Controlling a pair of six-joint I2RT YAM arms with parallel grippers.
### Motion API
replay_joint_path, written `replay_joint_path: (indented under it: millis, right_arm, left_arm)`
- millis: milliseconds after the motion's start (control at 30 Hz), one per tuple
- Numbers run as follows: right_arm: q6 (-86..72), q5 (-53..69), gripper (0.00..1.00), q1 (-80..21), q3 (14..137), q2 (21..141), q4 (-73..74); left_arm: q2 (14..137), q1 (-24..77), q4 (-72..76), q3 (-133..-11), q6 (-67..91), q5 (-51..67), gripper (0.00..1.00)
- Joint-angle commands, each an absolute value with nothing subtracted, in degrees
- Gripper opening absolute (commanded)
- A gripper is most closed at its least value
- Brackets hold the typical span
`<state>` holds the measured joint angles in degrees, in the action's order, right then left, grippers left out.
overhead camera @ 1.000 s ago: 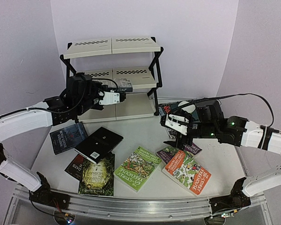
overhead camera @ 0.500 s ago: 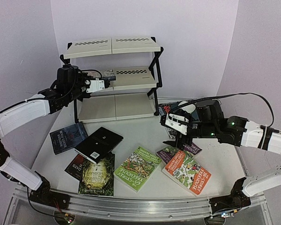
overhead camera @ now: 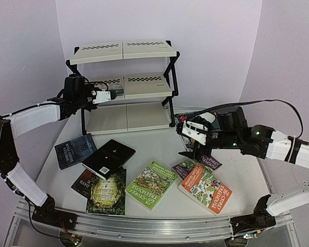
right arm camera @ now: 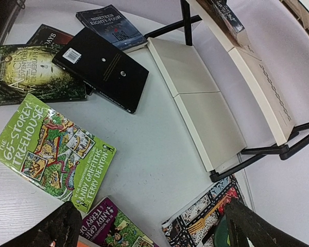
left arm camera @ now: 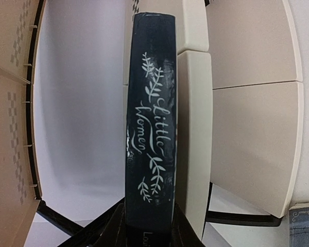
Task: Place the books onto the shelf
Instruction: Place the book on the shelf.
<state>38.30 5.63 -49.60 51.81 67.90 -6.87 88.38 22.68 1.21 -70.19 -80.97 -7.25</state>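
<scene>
My left tool [left arm camera: 149, 226] is clenched on the dark blue paperback [left arm camera: 150, 128] with "Little Women" in pale script on its spine. I have it up at the front edge of the middle tier, on the left half of the three-tier shelf [overhead camera: 144, 86] with cream plastic panels and a black frame. From the top view I cannot tell whether the book already rests on the panel or hangs just above it.

My right tool [right arm camera: 149, 206] is spread wide with nothing in it, hovering over the books on the right side of the white tabletop [overhead camera: 154, 146]. Near it lie the bright green paperback [right arm camera: 51, 152] and the orange paperback [overhead camera: 210, 189]. The black paperback [overhead camera: 109, 157] sits further left among the others.

I judge this to be the placing step for the first book. Next I need to ease it deeper onto the tier, let go, and back straight out without dragging it off. The books on the tabletop come after that.
</scene>
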Motion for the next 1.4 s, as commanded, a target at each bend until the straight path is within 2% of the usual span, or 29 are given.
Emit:
replay_joint_path:
  millis: [0, 633, 1200, 1367]
  right_arm:
    - [37.7, 6.8, 0.98, -49.9, 54.8, 66.5, -6.1]
    - [37.1, 7.6, 0.98, -50.0, 55.3, 66.4, -5.7]
    - [36.7, 7.5, 0.98, -49.9, 55.9, 66.9, -5.2]
    - [36.7, 7.5, 0.98, -50.0, 56.2, 67.3, -5.1]
  left_arm:
    - [87.5, 19.3, 5.9, -72.1, -79.7, 1.6, 0.0]
    - [92.0, 15.8, 5.5, -72.8, -81.5, 4.7, 0.0]
    - [96.7, 10.6, 6.5, -76.1, -82.0, 14.1, 0.0]
    - [97.9, 10.3, 6.5, -77.0, -82.6, 14.6, 0.06]
